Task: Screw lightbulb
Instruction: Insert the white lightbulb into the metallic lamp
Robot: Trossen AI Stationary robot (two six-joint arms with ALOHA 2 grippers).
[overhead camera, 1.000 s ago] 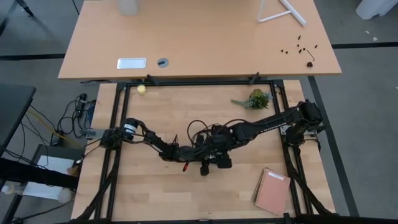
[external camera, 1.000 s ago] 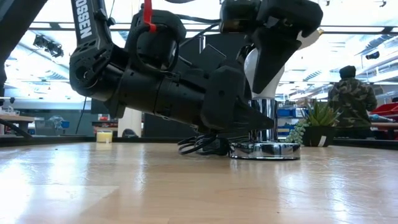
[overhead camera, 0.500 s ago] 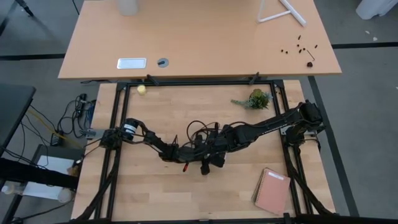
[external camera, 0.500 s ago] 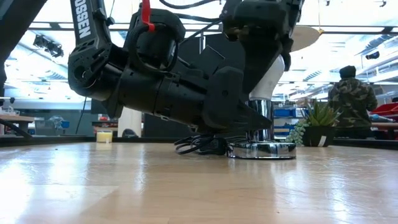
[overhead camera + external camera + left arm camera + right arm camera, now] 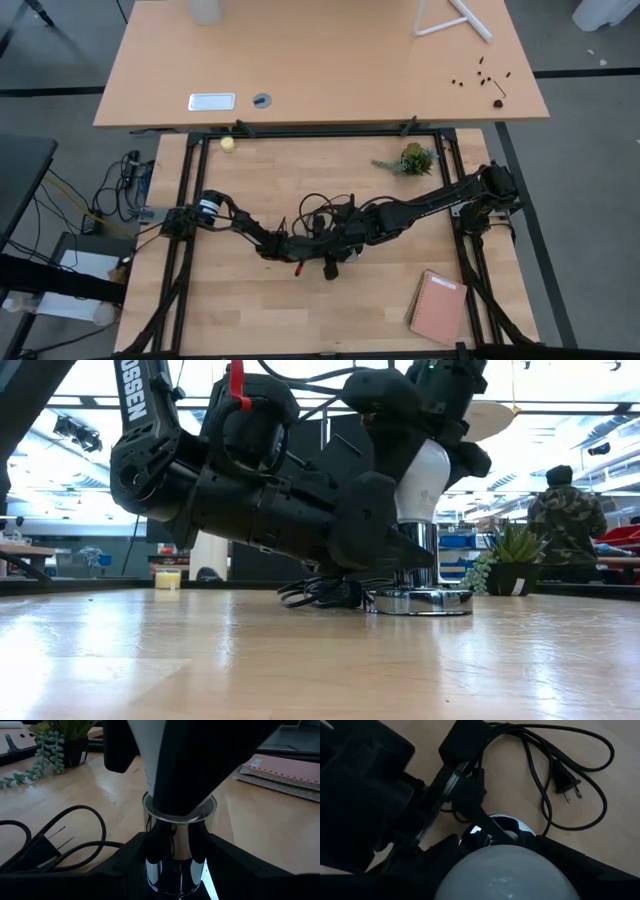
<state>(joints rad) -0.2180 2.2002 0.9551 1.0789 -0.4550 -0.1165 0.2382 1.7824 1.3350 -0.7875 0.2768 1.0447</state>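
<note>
Meeting point: both arms converge near the middle of the wooden table (image 5: 250, 320), seen from above.
Lightbulb: the white lightbulb (image 5: 424, 480) stands upright with its narrow end down in the neck of the chrome socket (image 5: 420, 550) (how far it is seated cannot be told).
Socket base: a round silver disc (image 5: 420, 601) lies flat on the table, and the chrome neck rises from its centre.
Right gripper: the right gripper (image 5: 432, 435) comes down from above and its dark fingers (image 5: 580, 865) clasp the round top of the lightbulb (image 5: 510, 872) on either side.
Left gripper: the left gripper (image 5: 175, 860) lies low over the table, its two fingers (image 5: 127, 860) closed against the chrome neck (image 5: 175, 845) from both sides.
Cord: a black cord (image 5: 560, 775) with a two-pin plug lies in loops on the wood just beside the disc.
Left arm: it reaches in from the table's left edge, long and dark, with a red tab (image 5: 236, 382) on its upper part.
Right arm: it reaches in from the right edge toward the centre (image 5: 420, 205).
Other items: a small potted plant (image 5: 412, 158) sits near the far edge, a pinkish notebook (image 5: 438, 307) near the right front corner, a small yellowish candle in a jar at the far left.
Background: a person (image 5: 566, 525) in a camouflage jacket stands in the room beyond the table.
</note>
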